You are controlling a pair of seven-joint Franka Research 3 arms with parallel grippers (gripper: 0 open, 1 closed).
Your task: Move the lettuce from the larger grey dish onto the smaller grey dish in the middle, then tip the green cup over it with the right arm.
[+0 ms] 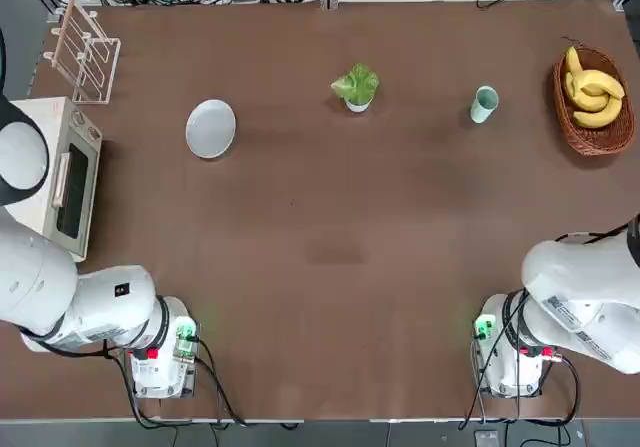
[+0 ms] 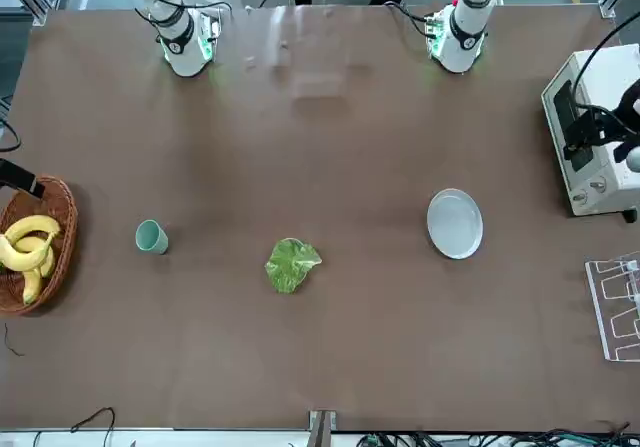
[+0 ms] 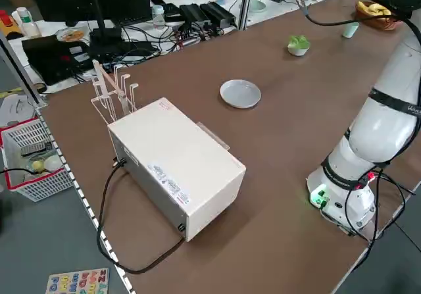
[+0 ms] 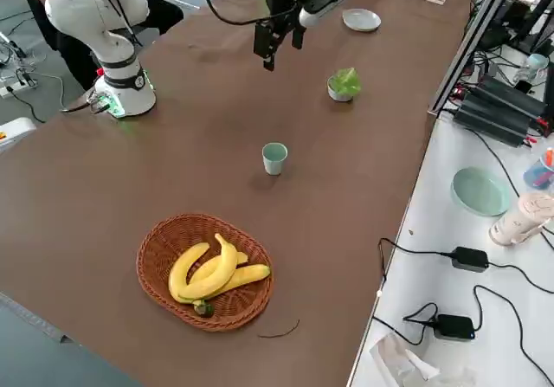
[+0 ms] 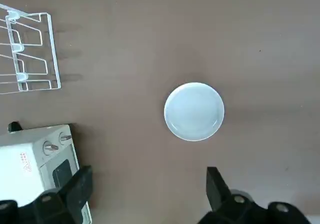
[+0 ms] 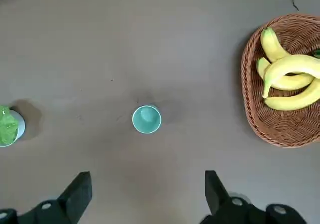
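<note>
The lettuce (image 1: pixel 356 84) lies on the smaller grey dish (image 1: pixel 357 106) at the middle of the table's far side. Left of it, the larger grey dish (image 1: pixel 210 128) holds nothing. The green cup (image 1: pixel 484 104) stands upright to the right of the lettuce. Both arms are raised high. My left gripper (image 5: pixel 147 178) hangs open far above the larger grey dish (image 5: pixel 194 111). High over the green cup (image 6: pixel 146 119), my right gripper (image 6: pixel 146 180) is open too, with nothing between its fingers; it also shows as the right gripper (image 4: pixel 279 48).
A wicker basket (image 1: pixel 603 139) of bananas sits at the far right edge. A white microwave (image 1: pixel 55 172) and a white wire rack (image 1: pixel 85 52) stand at the left edge. The arms' bases (image 1: pixel 160 352) sit at the near corners.
</note>
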